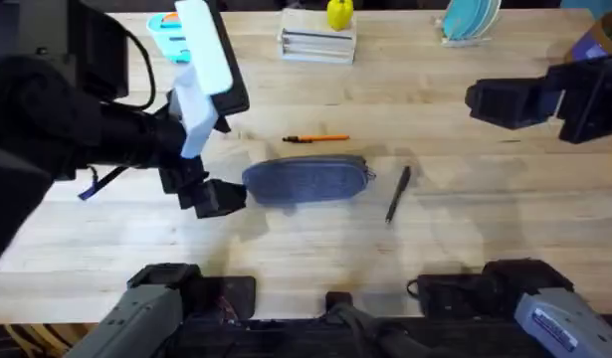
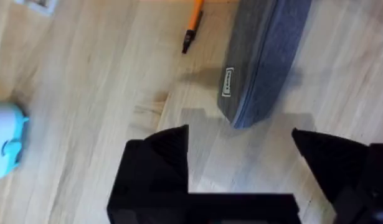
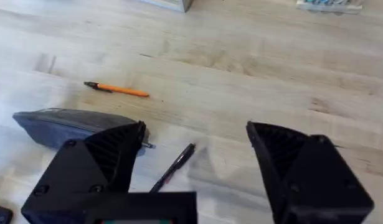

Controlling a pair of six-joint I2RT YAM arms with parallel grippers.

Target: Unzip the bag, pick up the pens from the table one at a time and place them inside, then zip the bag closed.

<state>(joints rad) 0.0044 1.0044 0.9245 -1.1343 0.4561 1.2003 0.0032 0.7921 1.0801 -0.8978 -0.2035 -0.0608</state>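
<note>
The blue-grey bag [image 1: 307,180] lies lengthwise at the middle of the table [image 1: 315,249], its zipper shut and the small pull [image 1: 370,177] at its right end. The orange pen [image 1: 315,138] lies just behind it, and the black pen [image 1: 398,193] to its right. My left gripper [image 1: 221,196] hovers at the bag's left end, open and holding nothing. In the left wrist view that end of the bag [image 2: 266,56] sits just ahead of the left gripper [image 2: 241,140]. My right gripper [image 1: 475,99] hangs open at the back right, away from bag [image 3: 66,124] and pens [image 3: 175,165].
A small pale crate [image 1: 317,42] with a yellow object on top stands at the back centre. A teal item [image 1: 171,35] lies at the back left, and a rack of teal plates [image 1: 470,20] stands at the back right. Bare wood stretches in front of the bag.
</note>
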